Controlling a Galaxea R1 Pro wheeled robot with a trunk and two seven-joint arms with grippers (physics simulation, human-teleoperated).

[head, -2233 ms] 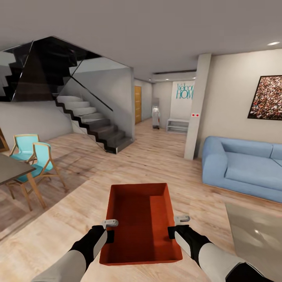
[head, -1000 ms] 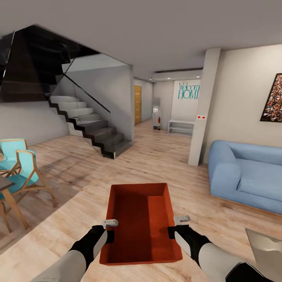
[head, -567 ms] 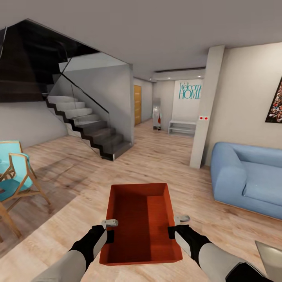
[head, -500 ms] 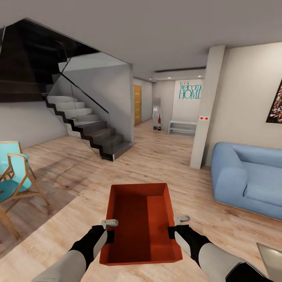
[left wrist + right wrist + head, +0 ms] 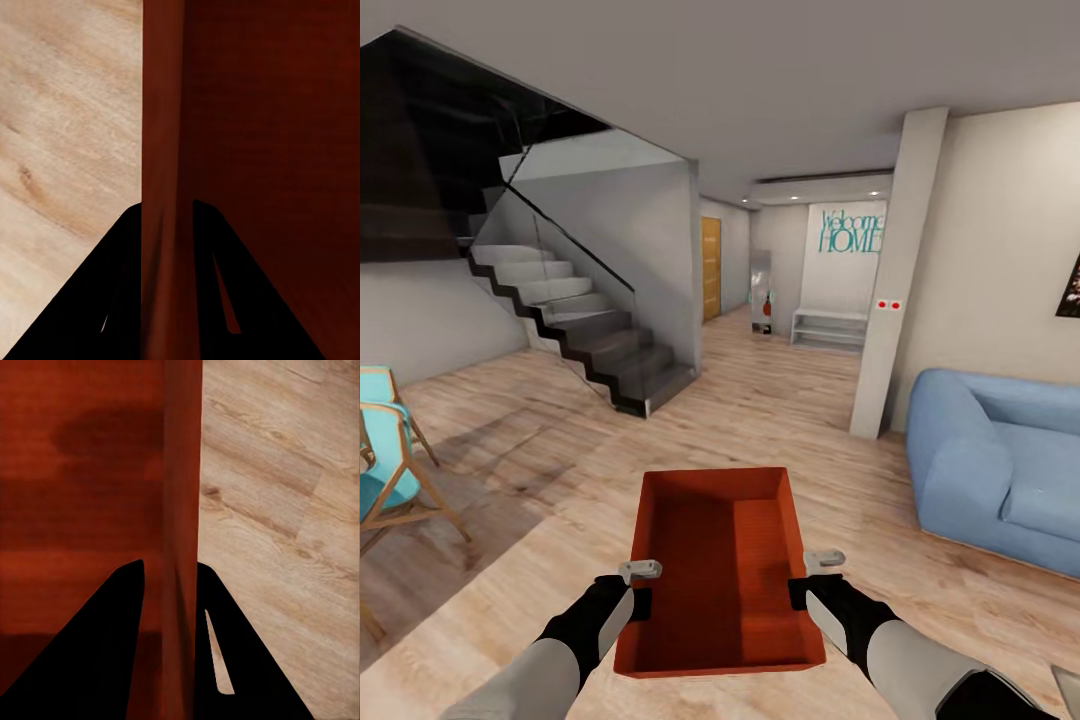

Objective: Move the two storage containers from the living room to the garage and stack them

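**Container riding between two wall pinches, living room**

The storage container (image 5: 720, 570) is hanging in the air in front of the robot, over the light wood plank floor (image 5: 830, 440) of the living room, with the blue sofa (image 5: 1000, 470) off to the right and the staircase (image 5: 580, 330) ahead on the left. The left end effector (image 5: 641, 584) is clamping the left long wall, the right end effector (image 5: 810, 578) the right long wall, each with one finger inside and one outside, near the end closest to the robot.

The bin is looking stiff and probably light, with thin, slightly flared walls that could slip out of a pinch. A hold nearer the middle of each long wall would balance it better; the far end is overhanging unsupported.
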